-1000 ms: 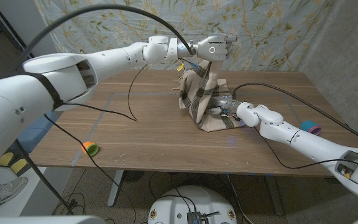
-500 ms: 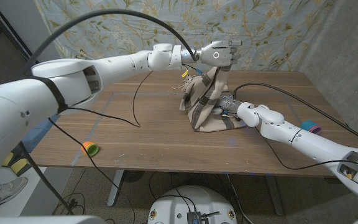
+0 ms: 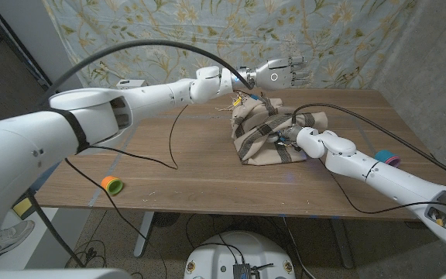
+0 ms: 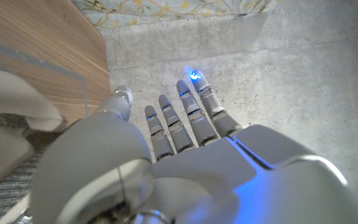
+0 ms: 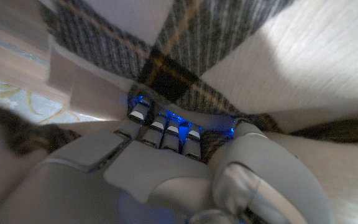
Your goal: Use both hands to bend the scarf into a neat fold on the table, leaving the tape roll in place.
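Observation:
The beige plaid scarf (image 3: pixel 260 136) lies in a rumpled heap on the wooden table (image 3: pixel 192 174), right of centre. My left hand (image 3: pixel 283 74) hovers above the table's far edge beyond the scarf, fingers spread and holding nothing; in the left wrist view this hand (image 4: pixel 185 168) reaches out straight, with the scarf (image 4: pixel 5 180) beside it. My right hand (image 3: pixel 310 139) sits at the heap's right side. In the right wrist view its fingers (image 5: pixel 166 134) press against the scarf (image 5: pixel 278 68) but grip no fold. The orange and green tape roll (image 3: pixel 112 184) stands near the front left edge.
A teal and pink roll (image 3: pixel 385 159) sits near the table's right edge, behind my right forearm. A black cable (image 3: pixel 169 139) hangs from my left arm down onto the table left of the scarf. A patterned curtain hangs behind the table.
My left hand let go of the scarf's raised end, opened and moved down and to the right. The scarf dropped from a standing peak into a low heap. My right hand stayed put.

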Controlling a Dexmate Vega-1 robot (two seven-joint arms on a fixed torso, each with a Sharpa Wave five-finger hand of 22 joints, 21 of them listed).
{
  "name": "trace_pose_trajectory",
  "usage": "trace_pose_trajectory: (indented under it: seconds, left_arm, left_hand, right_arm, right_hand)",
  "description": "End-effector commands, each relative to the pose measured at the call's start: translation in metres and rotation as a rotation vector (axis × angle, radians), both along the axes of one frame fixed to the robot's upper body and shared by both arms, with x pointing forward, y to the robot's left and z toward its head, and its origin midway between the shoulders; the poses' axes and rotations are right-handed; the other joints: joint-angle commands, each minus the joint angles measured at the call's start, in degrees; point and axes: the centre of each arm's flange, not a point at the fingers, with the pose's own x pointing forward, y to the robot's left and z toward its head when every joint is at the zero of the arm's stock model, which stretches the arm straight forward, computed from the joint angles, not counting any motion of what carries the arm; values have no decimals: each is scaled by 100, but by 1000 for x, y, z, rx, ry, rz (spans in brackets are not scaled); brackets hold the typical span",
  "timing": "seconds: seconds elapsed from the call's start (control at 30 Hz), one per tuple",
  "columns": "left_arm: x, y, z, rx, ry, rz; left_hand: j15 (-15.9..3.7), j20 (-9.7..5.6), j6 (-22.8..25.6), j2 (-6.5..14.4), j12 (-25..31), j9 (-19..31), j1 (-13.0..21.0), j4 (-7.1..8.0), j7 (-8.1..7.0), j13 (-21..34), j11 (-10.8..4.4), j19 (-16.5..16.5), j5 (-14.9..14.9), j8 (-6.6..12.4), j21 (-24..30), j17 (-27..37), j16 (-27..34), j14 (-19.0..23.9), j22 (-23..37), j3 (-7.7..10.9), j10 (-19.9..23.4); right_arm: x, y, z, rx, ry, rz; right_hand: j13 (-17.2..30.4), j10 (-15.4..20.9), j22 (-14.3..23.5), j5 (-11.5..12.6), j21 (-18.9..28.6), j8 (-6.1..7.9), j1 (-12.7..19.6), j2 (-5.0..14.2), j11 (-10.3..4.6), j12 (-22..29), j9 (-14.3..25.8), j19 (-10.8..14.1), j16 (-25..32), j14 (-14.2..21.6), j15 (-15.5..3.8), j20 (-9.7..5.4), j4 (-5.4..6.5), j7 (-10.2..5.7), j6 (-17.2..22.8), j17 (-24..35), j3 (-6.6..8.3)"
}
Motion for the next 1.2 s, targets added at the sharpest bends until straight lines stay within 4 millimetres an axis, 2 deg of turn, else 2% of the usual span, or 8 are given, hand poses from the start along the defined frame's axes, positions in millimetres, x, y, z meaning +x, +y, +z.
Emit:
trace_pose_trajectory:
  seconds: [0.03, 0.27, 0.47, 0.83, 1.03, 1.2]
  left_arm:
    - [-12, 8, -9, -113, -44, -45]
    - [-11, 23, -19, -128, -32, -8]
    - [-12, 34, -22, -154, -11, -19]
    - [-17, 54, -22, -222, 96, -53]
    - [-20, 69, -16, -253, 216, 12]
    - [-21, 84, -16, -290, 290, 40]
  left_hand:
    - [-956, 10, -65, 27, 0, 4, -116, 66, -11, 3, 0, -14, 30, -14, -38, 6, -6, -47, 19, 13, -69]
    - [-971, 1, -78, 81, 13, 1, -111, 38, -13, -1, -9, -21, 36, 0, -77, -2, -8, -72, 18, 79, -77]
    - [-977, -8, -53, 93, 24, -2, -70, -30, -13, -6, -10, -21, 42, 17, -113, -13, -10, -81, 16, 148, -76]
    - [-959, 13, 3, 85, 54, -4, -97, -66, -11, -11, -6, 0, 31, 38, -149, -16, 8, -45, 17, 195, -22]
    - [-945, 102, 226, -41, 121, -4, -326, -47, -11, -15, -5, 26, 10, 94, -229, -18, 28, 9, 21, 169, 157]
    - [-944, 151, 459, -22, 156, -3, -454, -20, -12, -16, -5, 17, 11, 135, -292, -18, 38, 44, 25, 199, 292]
  right_arm:
    - [-19, -14, 29, 34, -82, -33]
    - [-43, -23, 46, 18, -142, -61]
    - [-67, -29, 50, -14, -165, -107]
    - [-111, -63, 35, 17, -145, -271]
    - [-137, -83, 27, 64, -157, -373]
    - [-160, -103, 22, 120, -179, -467]
  right_hand:
    - [19, 35, -5, 33, -9, -8, 46, 12, -32, 10, 9, 2, 12, 44, -50, -42, -3, -5, 54, -11, 30]
    - [19, 36, -5, 32, -11, -5, 46, 7, -36, 9, 8, 22, 17, 56, -56, -38, -12, -6, 70, -26, 39]
    - [18, 51, -6, 29, -12, 2, 39, -2, -46, 13, 8, 41, 24, 71, -58, -38, -16, -27, 95, -38, 42]
    - [17, 68, -6, 25, -15, 3, 21, -13, -66, 16, 8, 67, 37, 100, -70, -39, -17, -44, 108, -52, 43]
    - [17, 75, -7, 26, -20, 4, 19, -13, -64, 16, 7, 75, 41, 112, -78, -33, -22, -54, 119, -63, 52]
    - [16, 97, -7, 27, -21, 10, 21, -11, -81, 22, 7, 94, 48, 133, -93, -41, -30, -68, 143, -76, 63]
